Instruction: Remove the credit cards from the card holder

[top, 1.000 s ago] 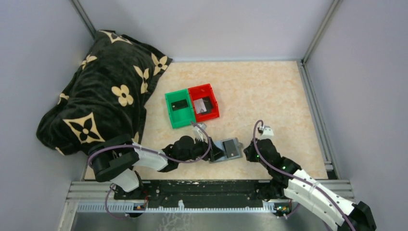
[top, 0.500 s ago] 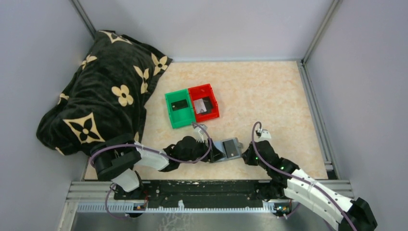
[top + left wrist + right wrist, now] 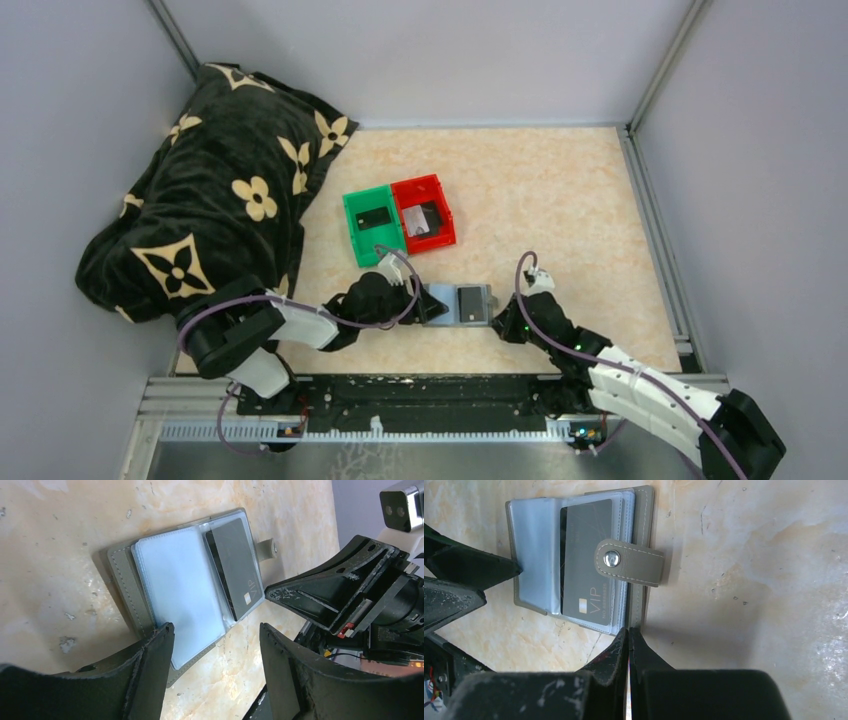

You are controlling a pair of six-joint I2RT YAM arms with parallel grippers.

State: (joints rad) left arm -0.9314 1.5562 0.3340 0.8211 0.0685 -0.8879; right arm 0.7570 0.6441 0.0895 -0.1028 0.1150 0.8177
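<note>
Open grey bifold card holder [image 3: 455, 303] lying near tabletop's [image 3: 560, 200] near edge, midway. I'm hovering left pincer [image 3: 216, 630], apart, over its clear sleeves [image 3: 177, 587]. Right pincer [image 3: 628, 632], together, at its strap-side edge. Dark grey VIP card [image 3: 584, 545] sitting sleeved. Next, likely: pinching card's edge, sliding out.

Bright, even overhead light, soft short shadows, faint sheen on the table [image 3: 819, 615], slightly soft close foreground.
</note>
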